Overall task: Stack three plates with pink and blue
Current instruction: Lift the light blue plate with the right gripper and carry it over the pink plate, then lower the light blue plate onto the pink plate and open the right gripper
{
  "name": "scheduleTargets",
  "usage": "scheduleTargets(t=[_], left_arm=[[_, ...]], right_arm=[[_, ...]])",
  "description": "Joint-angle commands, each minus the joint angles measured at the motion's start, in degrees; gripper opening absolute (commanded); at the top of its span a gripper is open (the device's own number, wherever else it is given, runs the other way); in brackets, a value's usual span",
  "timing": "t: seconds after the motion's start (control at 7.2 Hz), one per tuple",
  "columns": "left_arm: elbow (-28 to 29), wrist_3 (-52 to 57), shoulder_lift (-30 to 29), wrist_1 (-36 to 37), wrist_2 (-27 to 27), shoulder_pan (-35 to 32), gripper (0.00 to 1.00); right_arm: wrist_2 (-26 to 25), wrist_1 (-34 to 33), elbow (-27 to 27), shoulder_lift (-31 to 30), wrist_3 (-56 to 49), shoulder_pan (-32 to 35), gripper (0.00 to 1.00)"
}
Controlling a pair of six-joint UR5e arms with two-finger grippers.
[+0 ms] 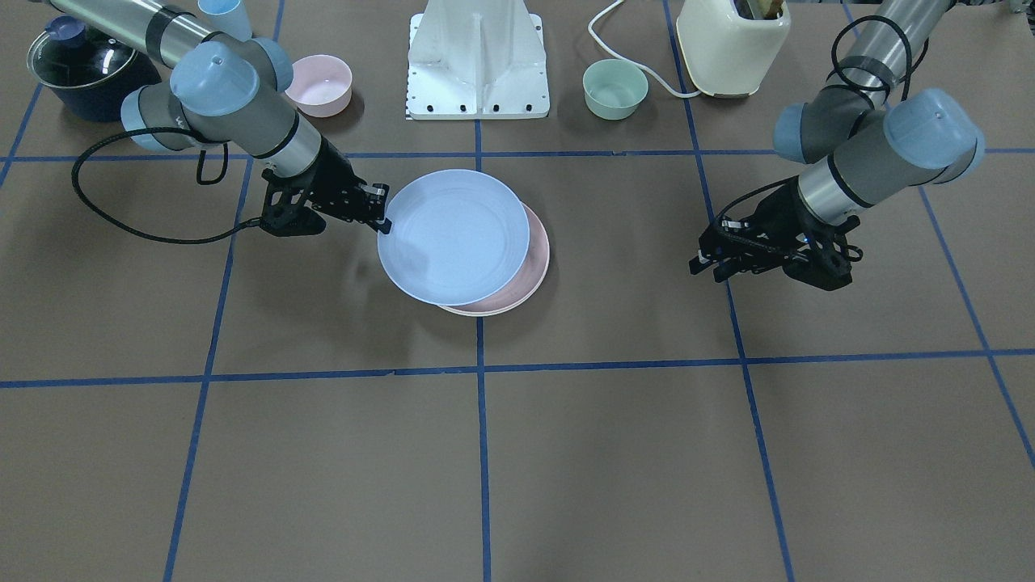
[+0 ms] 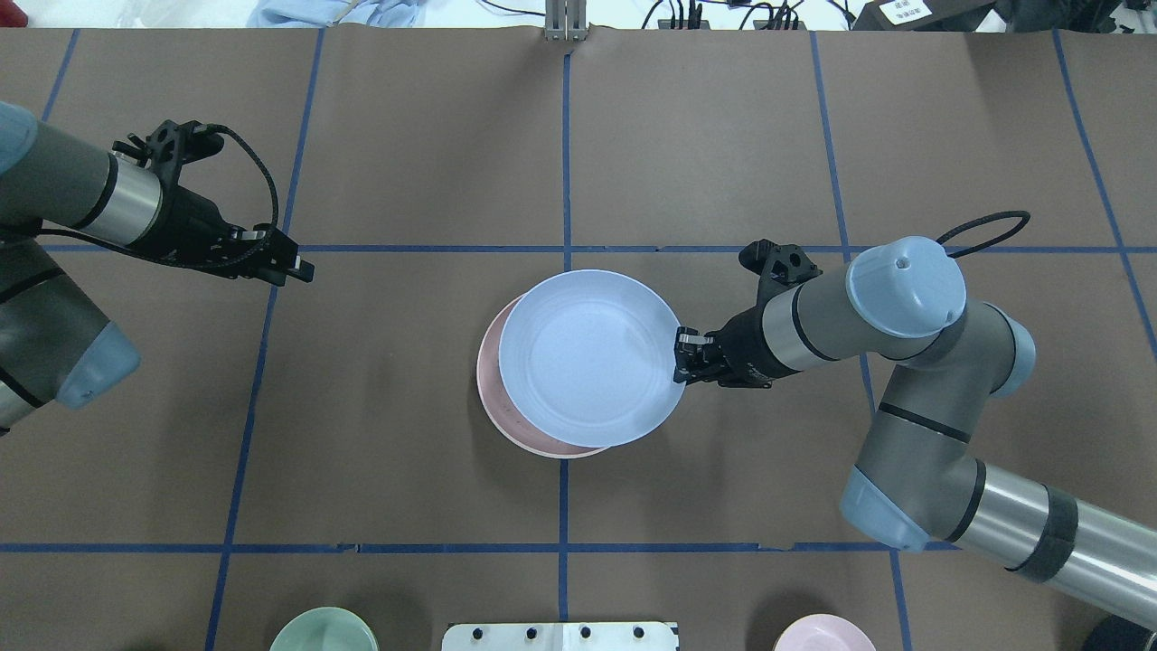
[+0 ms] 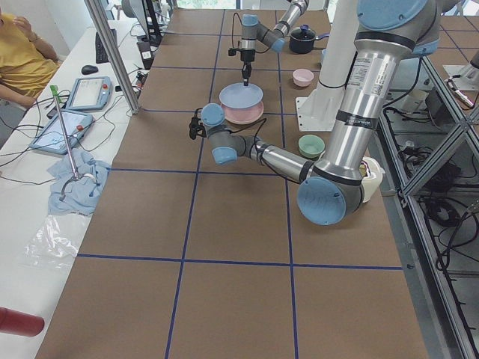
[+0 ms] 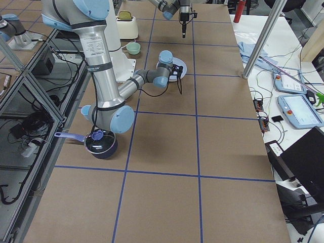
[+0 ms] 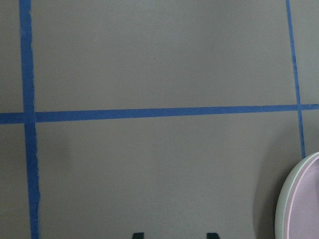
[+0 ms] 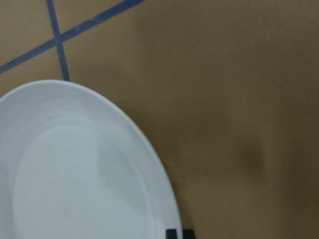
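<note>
The light blue plate [image 1: 453, 234] hangs slightly above the pale pink plate [image 1: 540, 260], offset toward my right gripper. My right gripper [image 1: 383, 220] is shut on the blue plate's rim [image 2: 671, 354]; its close-set fingertips show at that rim in the right wrist view [image 6: 179, 233]. In the left wrist view the pink plate [image 5: 308, 201] has a cream-white rim [image 5: 280, 211] around it, the cream plate underneath. My left gripper [image 2: 305, 268] is open and empty, well to the left of the stack, above bare table [image 5: 175, 235].
Near the robot base [image 1: 477, 73] stand a small pink bowl [image 1: 319, 83], a green bowl [image 1: 614, 89], a cream toaster [image 1: 732, 44], a dark lidded pot [image 1: 81, 73] and a light blue cup [image 1: 222, 14]. Blue tape lines cross the brown table.
</note>
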Motion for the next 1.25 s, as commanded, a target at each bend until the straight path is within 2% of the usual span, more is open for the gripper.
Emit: scheduleTargets(t=[0.0,0.14,0.28,0.69,0.83,0.97,1.11], left_arm=[[0.08,0.0,0.09,0.0,-0.04,0.05,0.52],[0.16,0.0,0.09,0.0,-0.04,0.05,0.52],[0.16,0.0,0.09,-0.09,-0.04,0.05,0.52],[0.34,0.0,0.09,-0.09,0.05,0.13,0.52],[0.34,0.0,0.09,-0.17,0.05,0.13,0.52],[0.34,0.0,0.09,-0.17,0.05,0.13,0.52],[0.34,0.0,0.18,-0.17,0.05,0.13,0.53]], right_arm=[[-2.39,-0.98,0.66,0.56,0.07,-1.62,0.0],[-4.76,-3.24,0.58,1.96,-0.01,-2.59,0.0],[-4.87,-5.78,0.58,3.54,-0.02,-2.6,0.0],[-5.23,-6.16,0.49,3.47,-0.02,-2.68,0.0],[-5.23,-6.77,0.49,3.64,-0.02,-2.77,0.32],[-5.66,-6.86,0.49,3.82,0.07,-2.86,0.99],[-6.36,-7.99,0.14,4.69,-0.01,-2.86,1.0]])
